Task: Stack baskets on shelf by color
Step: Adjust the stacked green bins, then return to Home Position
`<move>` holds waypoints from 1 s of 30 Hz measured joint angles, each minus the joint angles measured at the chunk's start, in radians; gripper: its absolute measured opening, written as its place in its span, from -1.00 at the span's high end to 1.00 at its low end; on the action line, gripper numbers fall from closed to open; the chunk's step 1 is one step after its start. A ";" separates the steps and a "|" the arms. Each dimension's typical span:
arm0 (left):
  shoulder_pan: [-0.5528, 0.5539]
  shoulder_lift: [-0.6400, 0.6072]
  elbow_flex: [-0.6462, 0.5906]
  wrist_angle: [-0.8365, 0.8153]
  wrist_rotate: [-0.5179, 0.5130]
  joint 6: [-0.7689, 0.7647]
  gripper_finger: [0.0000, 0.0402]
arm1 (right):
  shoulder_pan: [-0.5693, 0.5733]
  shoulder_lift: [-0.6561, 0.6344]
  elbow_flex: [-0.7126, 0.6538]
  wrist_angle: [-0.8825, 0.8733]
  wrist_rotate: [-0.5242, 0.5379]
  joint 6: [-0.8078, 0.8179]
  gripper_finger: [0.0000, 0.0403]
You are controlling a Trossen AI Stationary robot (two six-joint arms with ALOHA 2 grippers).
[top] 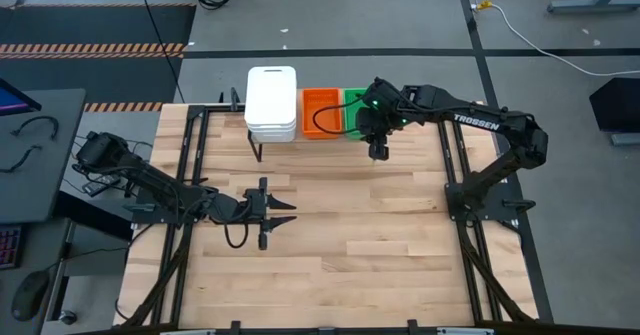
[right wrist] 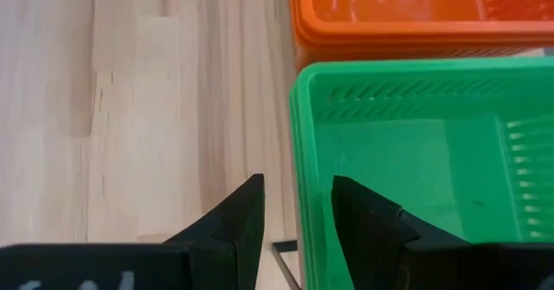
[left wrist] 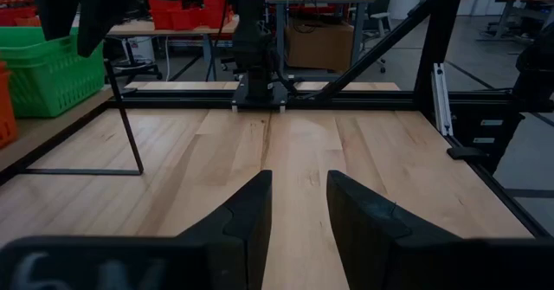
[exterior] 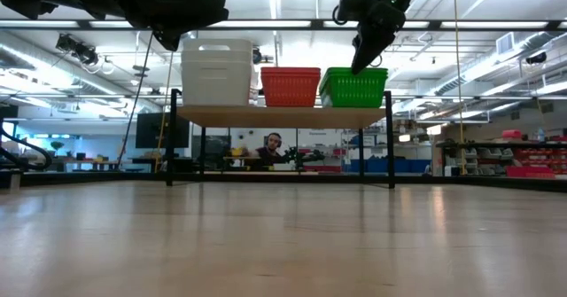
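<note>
Where the far edge of the table (top: 340, 235) runs, shelf (exterior: 283, 116) noted: light wood top on thin black legs, carrying three stacks in a row. White baskets (top: 271, 103) stacked at the left end as seen from above, orange baskets (top: 321, 112) in the middle, green baskets (top: 355, 110) at the right end, partly covered from above by the right arm. Stacks set just beside one another, orange and green possibly touching; contact not confirmed from the low view. Count within each stack not legible.

Right gripper (top: 378, 153) found above the near short edge of the green stack, pointing down. In the right wrist view, right gripper (right wrist: 294, 205) with jaws parted by a narrow gap, nothing between them; green rim directly beneath one finger, bare tabletop beneath the other. In the low view, right gripper (exterior: 363, 59) hanging just in front of the green stack's upper rim, apart from it.

Left gripper (top: 283, 213) located high over the table, left of the middle, well apart from the shelf, pointing toward the right side. In the left wrist view, left gripper (left wrist: 299, 205) with jaws likewise parted and empty, bare wood ahead, a shelf leg and the green stack off to one side.

Person seated in the room beyond the table, visible under the shelf in the low view.
</note>
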 joint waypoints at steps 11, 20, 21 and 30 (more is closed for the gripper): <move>0.000 0.000 0.000 0.000 0.000 0.007 0.40 | 0.044 -0.002 0.000 0.047 0.092 -0.007 0.30; -0.001 -0.020 0.000 0.039 -0.002 0.100 0.40 | 0.113 -0.077 0.064 0.014 0.108 0.082 0.30; -0.001 -0.031 0.000 0.031 -0.002 0.104 0.40 | 0.124 -0.092 0.067 0.015 0.108 0.113 0.30; -0.054 -0.233 0.000 -0.201 -0.080 0.020 0.40 | 0.267 -0.183 0.016 -0.074 -0.035 0.335 0.30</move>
